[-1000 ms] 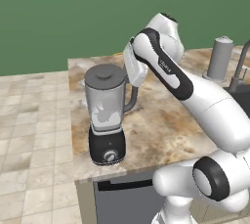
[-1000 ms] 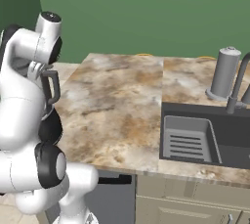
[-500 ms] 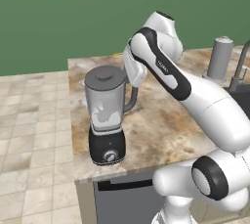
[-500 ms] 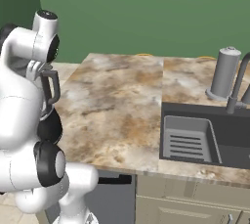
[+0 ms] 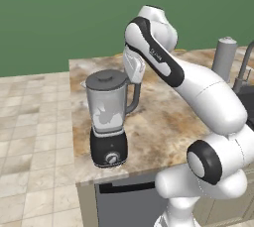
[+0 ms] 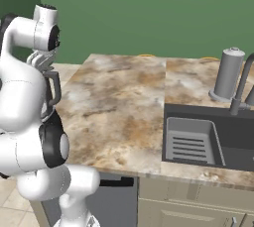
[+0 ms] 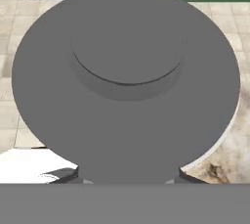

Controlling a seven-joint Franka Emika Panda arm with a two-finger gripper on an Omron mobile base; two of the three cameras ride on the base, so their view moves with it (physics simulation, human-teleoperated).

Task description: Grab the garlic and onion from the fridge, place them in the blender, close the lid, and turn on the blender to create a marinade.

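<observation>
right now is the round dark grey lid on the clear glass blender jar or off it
On. The round dark grey lid sits flat across the mouth of the clear glass blender jar, covering it.

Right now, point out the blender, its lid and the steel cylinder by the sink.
blender [image 5: 107,117], left base view, on the glass jar.
lid [image 5: 105,78], left base view, on its flat top.
steel cylinder [image 6: 228,75], right base view, mid-body.

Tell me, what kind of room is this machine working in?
A kitchen, computer-rendered by the look of it: a marble-patterned counter with a dark sink set into it, and a blender standing on the counter.
</observation>
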